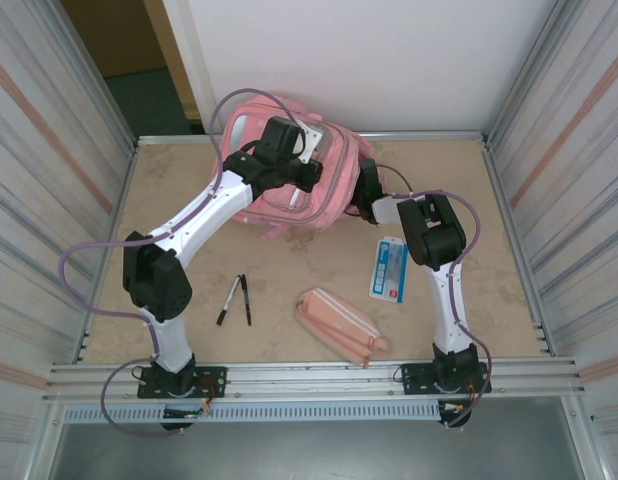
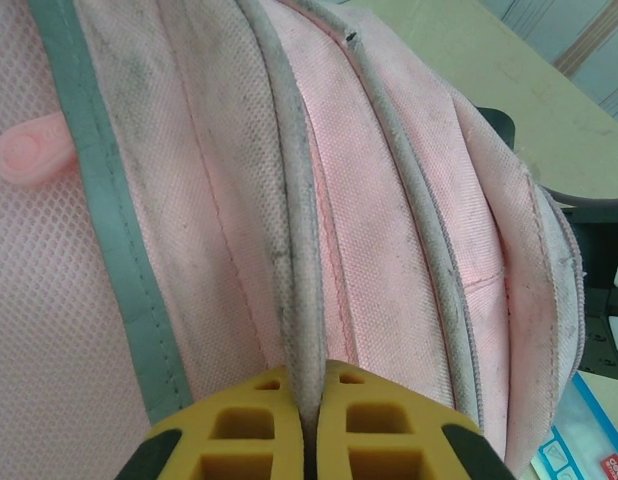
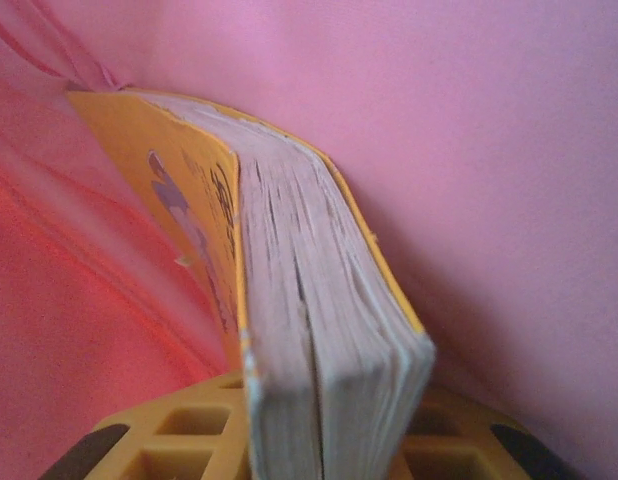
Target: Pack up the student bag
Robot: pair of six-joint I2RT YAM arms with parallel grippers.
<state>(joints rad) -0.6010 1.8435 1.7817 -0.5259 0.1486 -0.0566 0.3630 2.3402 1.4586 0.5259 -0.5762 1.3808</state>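
Between the yellow fingers of your right gripper (image 3: 324, 428) stands a yellow-covered book (image 3: 289, 260), its page edges toward the camera. Pink fabric lies close on every side of it, so it is inside the student bag (image 1: 334, 180). The book fills the gap between the fingers, and you cannot tell whether they press on it or stand slack beside it.

I judge the step in hand to be seating this book in the compartment. Push it down until it rests on the bottom or against a wall before you let go. Then part the fingers fully and draw straight back along the book, so that no finger drags the cover out with it.

Your left gripper (image 2: 307, 435) is clamped tight on a ridge of grey piping (image 2: 297, 250) on the bag's outside. Hold that pull steady, since it seems to be what holds the mouth open for the other arm.

Containers, nearest first:
- **Pencil case:** the small pink pencil case (image 1: 339, 325) lies by the near edge of the worktop (image 1: 489, 200), and its contents are hidden.
- **Loose items:** two pens (image 1: 234, 298) lie loose to its left. A flat blue-and-white packet (image 1: 389, 268) lies a little beyond it to the right, beside the right arm.
- **Bag:** it lies at the far edge, against the back wall, with the book in it. Whatever else it holds is hidden.
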